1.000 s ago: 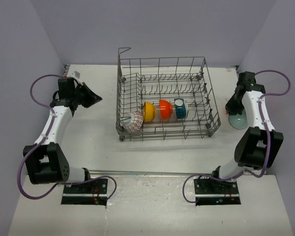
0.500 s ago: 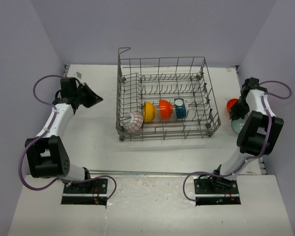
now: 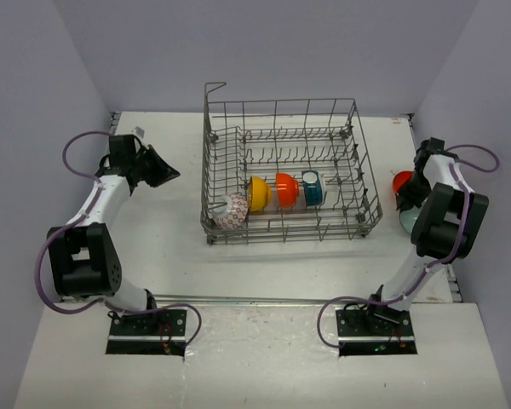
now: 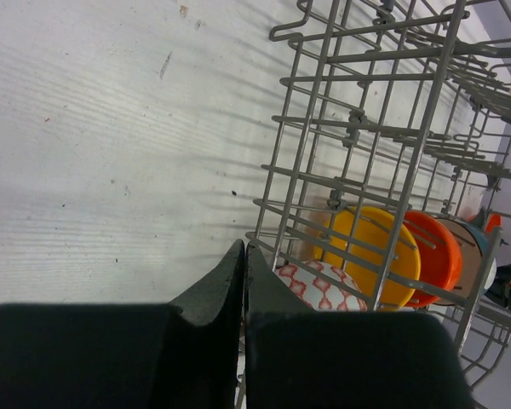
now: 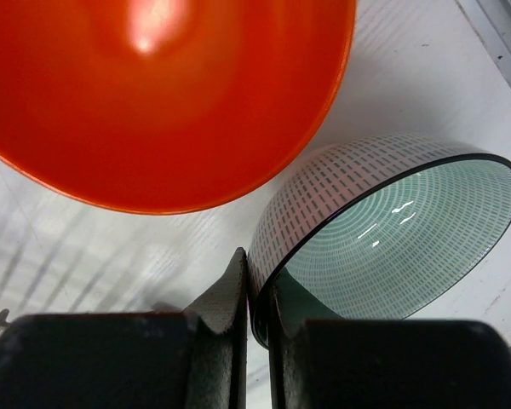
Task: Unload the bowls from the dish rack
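The grey wire dish rack (image 3: 281, 170) stands mid-table. It holds a white bowl with red pattern (image 3: 232, 211), a yellow bowl (image 3: 257, 193), an orange bowl (image 3: 286, 189) and a teal bowl (image 3: 312, 188), all on edge. A second orange bowl (image 3: 402, 181) sits on the table right of the rack. My right gripper (image 5: 257, 264) is shut on the rim of the pale white-green bowl (image 5: 383, 230), tilted beside that orange bowl (image 5: 162, 94). My left gripper (image 4: 244, 256) is shut and empty, just left of the rack (image 4: 392, 128), near the red-patterned bowl (image 4: 319, 285).
The right arm's own links cover most of the pale bowl (image 3: 407, 220) in the top view. The table's right edge and the wall lie close behind the right gripper (image 3: 411, 198). The left gripper (image 3: 166, 170) hangs over bare table left of the rack.
The right arm has come down toward the table. The left arm has hardly moved.
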